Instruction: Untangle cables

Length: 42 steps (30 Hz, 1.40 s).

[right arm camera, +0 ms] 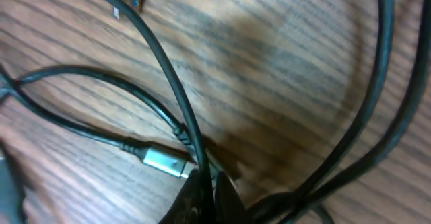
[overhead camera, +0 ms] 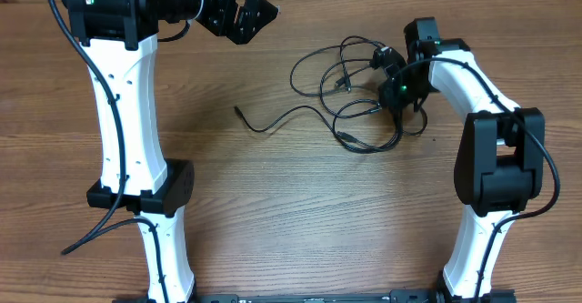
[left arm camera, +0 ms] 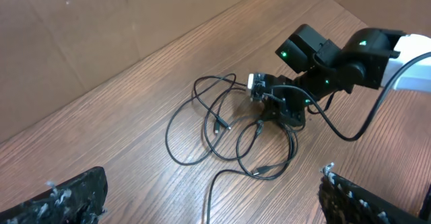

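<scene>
The cables (overhead camera: 350, 98) are thin black cords lying in tangled loops on the wooden table, with one strand trailing left to a plug tip (overhead camera: 238, 111). They also show in the left wrist view (left arm camera: 229, 126). My right gripper (overhead camera: 393, 92) is down in the tangle at its right side, and its fingertips (right arm camera: 210, 183) are shut on a black cord (right arm camera: 172, 89) next to a silver plug tip (right arm camera: 163, 161). My left gripper (overhead camera: 245, 16) is raised at the far left, open and empty, its fingers (left arm camera: 215, 204) spread wide above the table.
A brown cardboard wall (left arm camera: 101, 29) stands along the far edge of the table. The white arm bases (overhead camera: 150, 203) stand at the front left and front right.
</scene>
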### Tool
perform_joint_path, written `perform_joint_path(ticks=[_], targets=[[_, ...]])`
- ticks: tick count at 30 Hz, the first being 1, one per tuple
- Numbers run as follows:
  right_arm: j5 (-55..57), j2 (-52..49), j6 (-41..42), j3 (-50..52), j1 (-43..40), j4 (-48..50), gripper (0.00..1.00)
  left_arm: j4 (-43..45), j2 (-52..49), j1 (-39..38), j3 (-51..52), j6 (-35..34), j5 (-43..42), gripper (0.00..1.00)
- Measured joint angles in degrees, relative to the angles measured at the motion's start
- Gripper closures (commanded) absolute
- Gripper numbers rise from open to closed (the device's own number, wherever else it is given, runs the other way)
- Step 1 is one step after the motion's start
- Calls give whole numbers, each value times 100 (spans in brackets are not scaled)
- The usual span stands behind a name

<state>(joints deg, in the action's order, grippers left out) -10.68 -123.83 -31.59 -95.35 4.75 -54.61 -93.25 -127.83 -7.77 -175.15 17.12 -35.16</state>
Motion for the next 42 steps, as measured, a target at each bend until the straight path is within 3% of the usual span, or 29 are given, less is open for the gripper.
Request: perform_joint_path(ticks=[12,20,31,42], targets=[[-81,743,1408,-4288,55,-2111,96,0,0,0,0,0,0,0],[-398,1512,1725,-6277,55,-1829,96,0,-74,-11,0,0,-2,0],[-376,1567,1784,-6894,52,374,96,-2,-184,-87,0,0,-2,0],[501,1445,1786,-6544,-726,752,96,-46,-184,-87,0,0,-2,0]])
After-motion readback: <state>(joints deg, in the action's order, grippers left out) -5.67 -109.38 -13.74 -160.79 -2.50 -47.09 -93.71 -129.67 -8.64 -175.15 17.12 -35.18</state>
